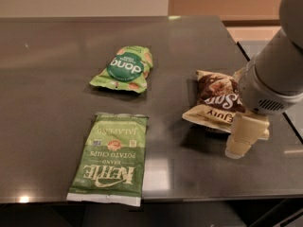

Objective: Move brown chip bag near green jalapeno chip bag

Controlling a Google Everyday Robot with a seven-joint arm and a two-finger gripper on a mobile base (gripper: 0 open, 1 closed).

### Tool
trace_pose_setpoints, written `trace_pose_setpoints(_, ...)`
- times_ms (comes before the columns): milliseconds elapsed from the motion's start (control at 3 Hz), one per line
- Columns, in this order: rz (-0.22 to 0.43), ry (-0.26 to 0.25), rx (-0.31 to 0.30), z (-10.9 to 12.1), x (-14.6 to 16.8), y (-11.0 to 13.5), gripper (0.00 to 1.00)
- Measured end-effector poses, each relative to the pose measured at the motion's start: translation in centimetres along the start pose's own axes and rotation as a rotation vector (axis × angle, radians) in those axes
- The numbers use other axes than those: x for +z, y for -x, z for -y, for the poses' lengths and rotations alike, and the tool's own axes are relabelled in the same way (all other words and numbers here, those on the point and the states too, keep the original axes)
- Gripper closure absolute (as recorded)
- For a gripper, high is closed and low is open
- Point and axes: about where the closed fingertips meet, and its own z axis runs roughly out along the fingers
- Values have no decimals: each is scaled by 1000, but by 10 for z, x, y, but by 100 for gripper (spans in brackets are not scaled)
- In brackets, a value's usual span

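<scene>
One cream gripper (pixel 240 144) was held at the crinkled brown chip bag (pixel 214 100), presumably for grasping; it was fully open.

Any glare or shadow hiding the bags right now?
Camera view: glare spots along the front of the table, a sheen beside the green jalapeno chip bag, none over a bag; the brown chip bag casts a dark shadow forward, beside the tool at its right edge.

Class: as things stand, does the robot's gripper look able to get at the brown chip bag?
Probably yes. The gripper hangs at the near right edge of the brown chip bag; nothing lies between, and the green jalapeno chip bag and the green pouch lie off to the left.
</scene>
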Motion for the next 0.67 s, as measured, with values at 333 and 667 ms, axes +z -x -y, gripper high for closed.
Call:
trace_pose_setpoints(333, -12, -38, 14, -4, 21, -8, 0)
trace_pose_setpoints(667, -37, -80, 35, -1, 39, -17, 0)
